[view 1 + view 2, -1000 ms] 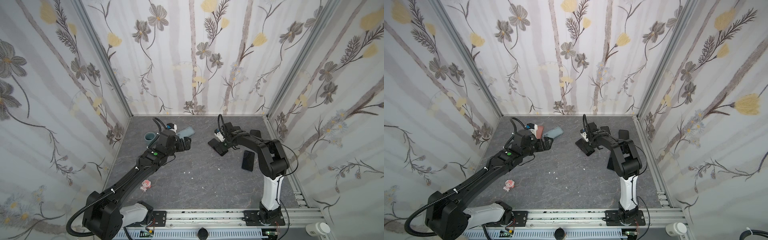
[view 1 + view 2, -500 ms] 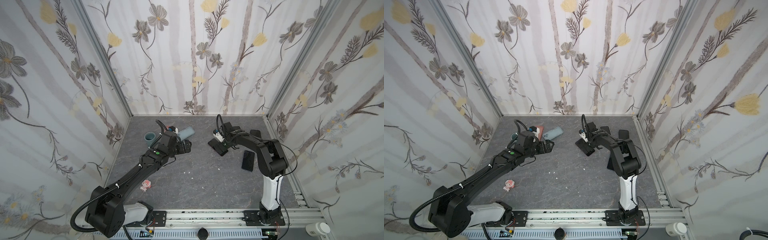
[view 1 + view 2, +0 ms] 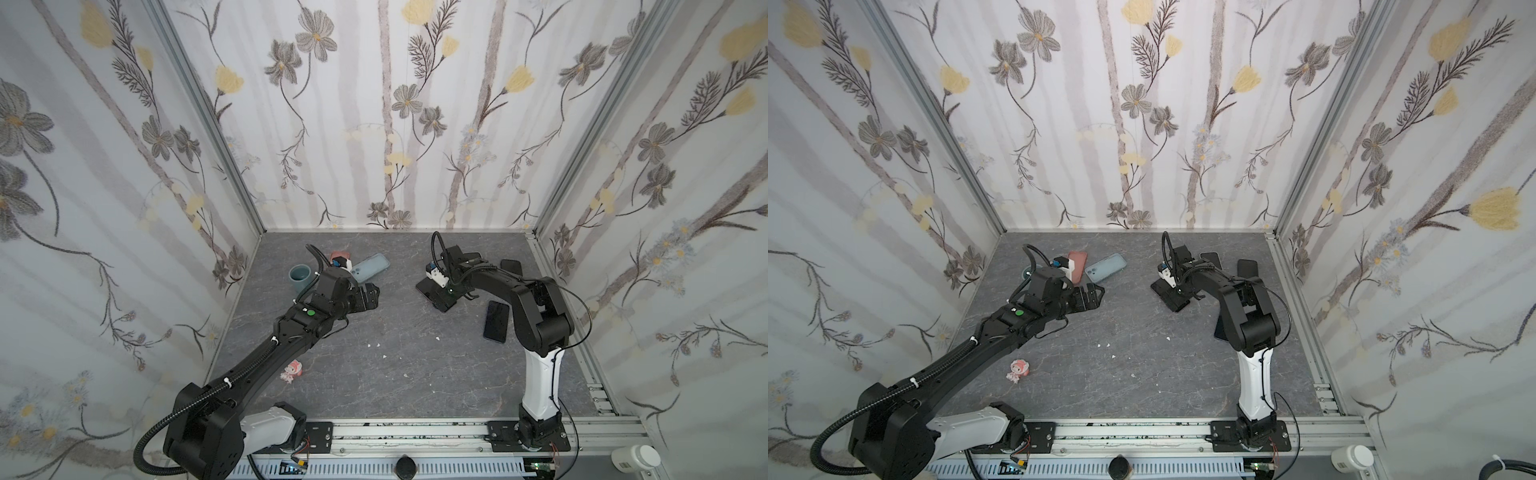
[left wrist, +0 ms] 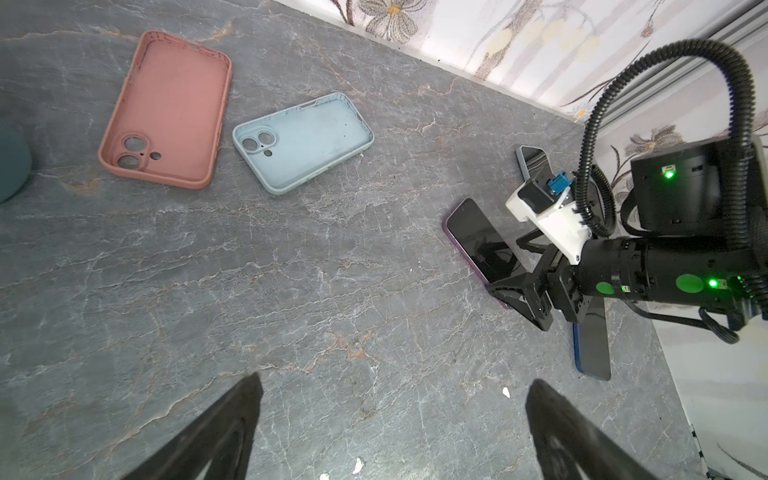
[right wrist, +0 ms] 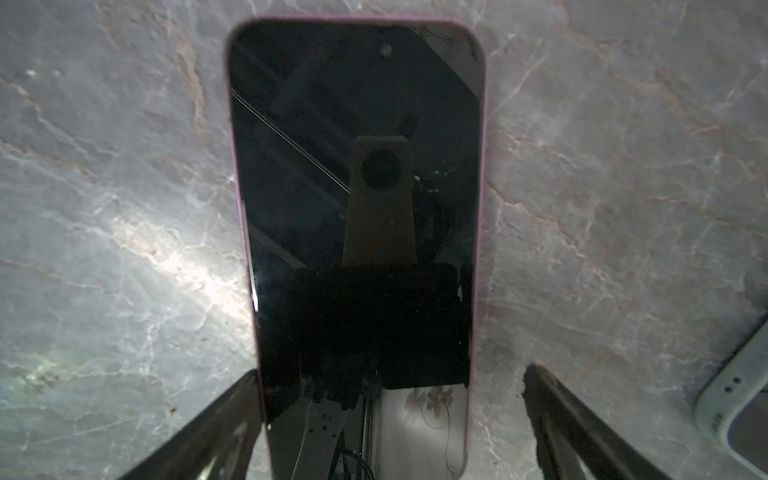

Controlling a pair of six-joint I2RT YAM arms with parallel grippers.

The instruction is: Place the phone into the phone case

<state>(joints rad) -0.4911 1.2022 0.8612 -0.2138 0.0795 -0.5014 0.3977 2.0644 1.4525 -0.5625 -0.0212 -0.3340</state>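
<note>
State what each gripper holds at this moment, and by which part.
Nothing is held. The left gripper is open and empty; the right gripper is open, straddling the purple-edged phone, which lies flat.

Grey marbled tabletop [image 3: 395, 374] carries pink case [image 4: 166, 108], blue case [image 4: 303, 141], purple-rimmed phone [image 5: 357, 166], teal cup [image 3: 299, 277], toy figurine [image 3: 292, 370].

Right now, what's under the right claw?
A phone with a purple edge lies screen up on the table. The open right gripper straddles one end. Whatever lies beneath the phone is covered.
</note>
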